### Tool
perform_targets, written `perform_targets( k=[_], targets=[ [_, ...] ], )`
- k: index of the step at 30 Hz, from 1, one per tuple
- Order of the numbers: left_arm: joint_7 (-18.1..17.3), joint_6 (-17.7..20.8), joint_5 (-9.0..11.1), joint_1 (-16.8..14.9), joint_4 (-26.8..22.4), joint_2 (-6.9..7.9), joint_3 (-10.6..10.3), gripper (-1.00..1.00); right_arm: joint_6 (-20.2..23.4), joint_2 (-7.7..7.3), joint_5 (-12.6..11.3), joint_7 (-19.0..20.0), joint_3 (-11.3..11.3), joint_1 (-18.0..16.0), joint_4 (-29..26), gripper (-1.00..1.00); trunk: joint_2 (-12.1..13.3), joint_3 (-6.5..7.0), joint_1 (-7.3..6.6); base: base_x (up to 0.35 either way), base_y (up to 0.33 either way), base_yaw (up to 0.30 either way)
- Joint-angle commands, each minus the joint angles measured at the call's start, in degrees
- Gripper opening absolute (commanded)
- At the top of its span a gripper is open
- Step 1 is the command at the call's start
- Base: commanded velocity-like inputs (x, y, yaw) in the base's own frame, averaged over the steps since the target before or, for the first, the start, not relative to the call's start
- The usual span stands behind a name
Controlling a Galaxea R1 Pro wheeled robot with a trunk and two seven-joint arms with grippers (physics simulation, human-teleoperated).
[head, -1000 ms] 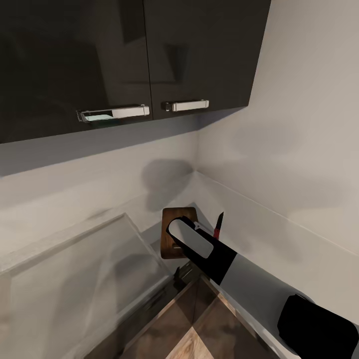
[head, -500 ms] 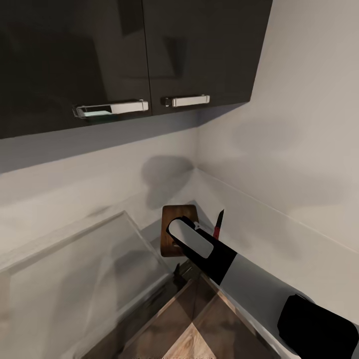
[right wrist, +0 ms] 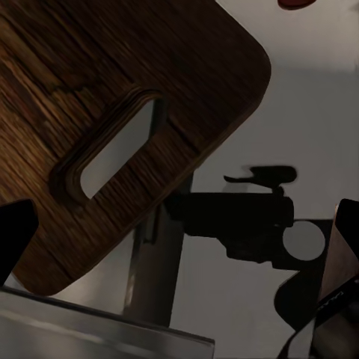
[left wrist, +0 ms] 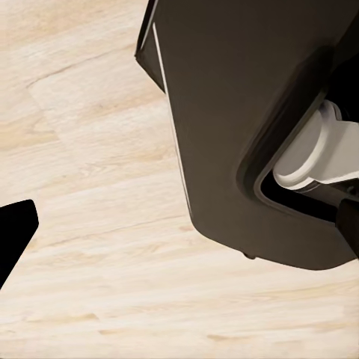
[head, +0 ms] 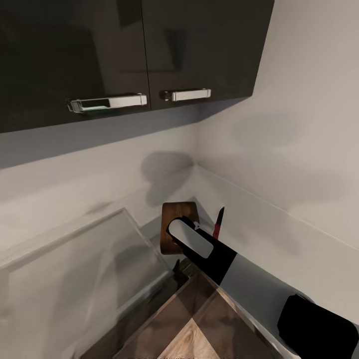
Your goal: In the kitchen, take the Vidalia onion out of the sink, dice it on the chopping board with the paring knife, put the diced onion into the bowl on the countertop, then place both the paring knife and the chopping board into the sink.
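1. Two task things sit together in the far corner of the countertop [head: 234,209]: the chopping board [head: 175,214] and, just beside it toward the right-hand wall, the paring knife [head: 219,223]; laid so, both can be reached from one stance.
2. Reaching over the near end of the board in the head view is the right arm [head: 199,244]; its gripper is hidden under the wrist there, so from that view I cannot tell how it stands.
3. In the right wrist view two dark fingertips [right wrist: 15,235] sit at opposite edges with the board's slotted end between them; the jaws look spread wide and nothing is pinched; my guess is that the arm is lining up on the handle end.
4. The board is dark brown wood with clear grain, rounded corners and a slot-shaped hole [right wrist: 112,153] through which pale worktop shows; the knife shows a short dark pointed blade above a dark red handle.
5. The worktop is smooth pale grey; the sink [head: 89,269] lies to the left as a flat brushed-steel surface; glossy black wall cupboards [head: 124,50] with chrome bar handles hang above.
6. The left wrist view looks down on pale plank flooring [left wrist: 90,224] and the robot's dark base; two fingertips show at opposite edges, so that gripper stands wide open.
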Motion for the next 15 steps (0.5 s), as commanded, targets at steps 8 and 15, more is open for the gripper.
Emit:
perform_targets(
  k=[8, 15],
  targets=[
    [-0.36, -0.28, 0.61, -0.04, 0.15, 0.02, 0.01, 1.00, -0.19, 0.00, -0.05, -0.26, 0.04, -0.21, -0.06, 1.00, -0.11, -0.37, 0.03, 0.000, 0.000, 0.000],
    [-0.36, -0.28, 0.60, -0.04, 0.15, -0.06, -0.02, 1.00, 0.62, 0.00, 0.06, -0.16, 0.02, -1.29, 0.04, 1.00, -0.11, -0.38, 0.03, 0.000, 0.000, 0.000]
  ],
)
